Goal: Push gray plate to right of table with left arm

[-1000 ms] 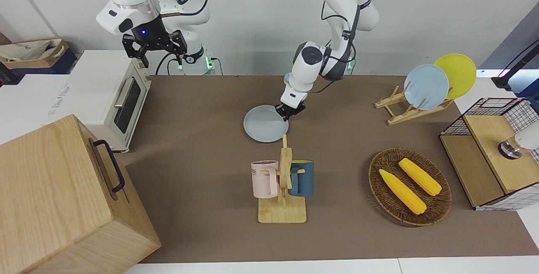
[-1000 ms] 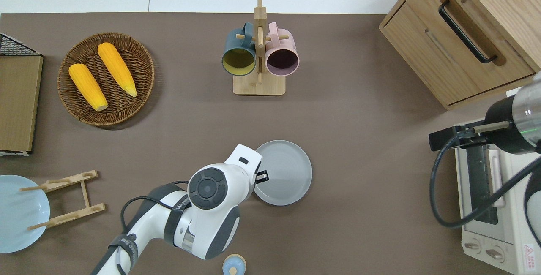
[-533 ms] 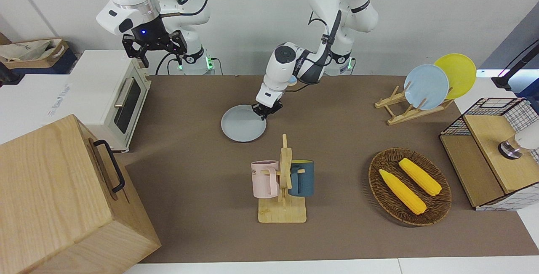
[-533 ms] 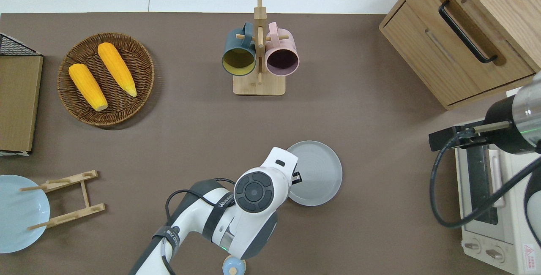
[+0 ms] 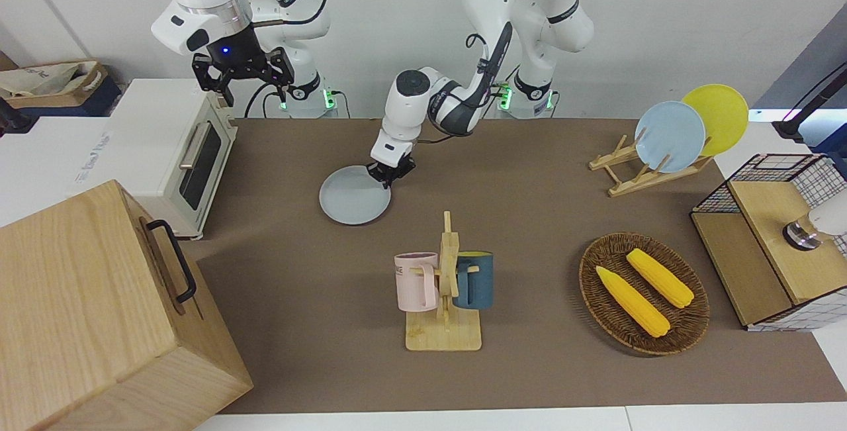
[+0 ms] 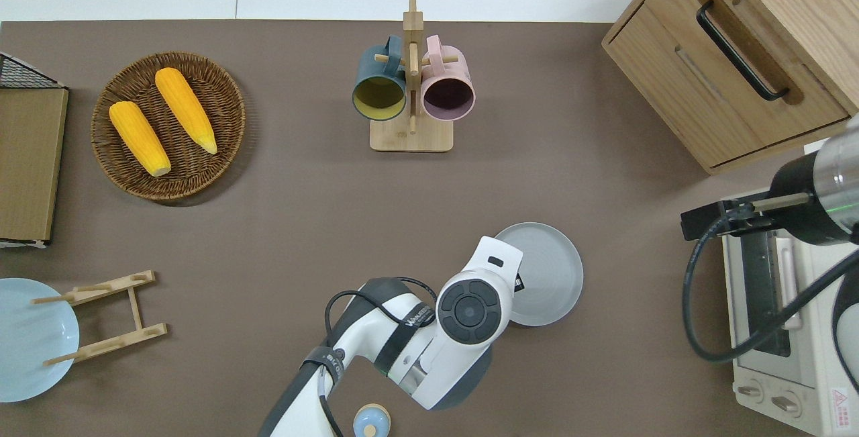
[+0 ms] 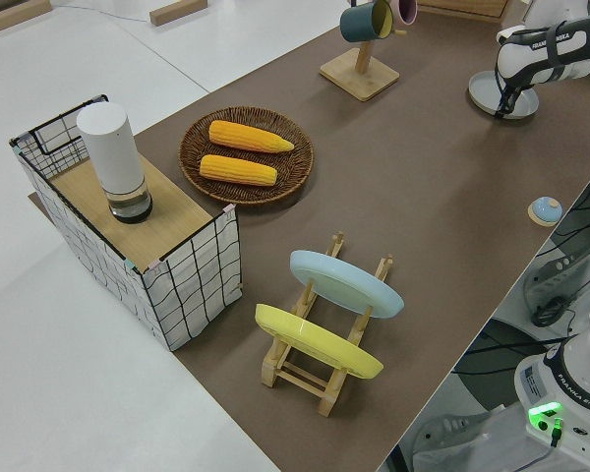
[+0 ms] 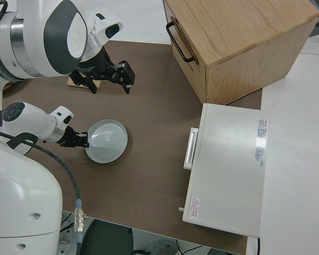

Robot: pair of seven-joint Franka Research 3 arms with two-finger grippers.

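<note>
Brown bench (image 6: pixel 282 209) carries the plate (image 6: pixel 547 282) midway toward the right arm's end, the toaster oven (image 6: pixel 782 323) well apart from it, and the left gripper (image 5: pixel 390 175), fingers shut, presses its rim from the left arm's side, so pushing goes ovenward; right arm parked.

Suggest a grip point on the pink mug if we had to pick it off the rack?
Probably the pink mug by its rim wall, one finger inside the open mouth, coming from above. It hangs mouth-up by its handle on a rack peg, beside the blue mug; the handle side is blocked.
</note>
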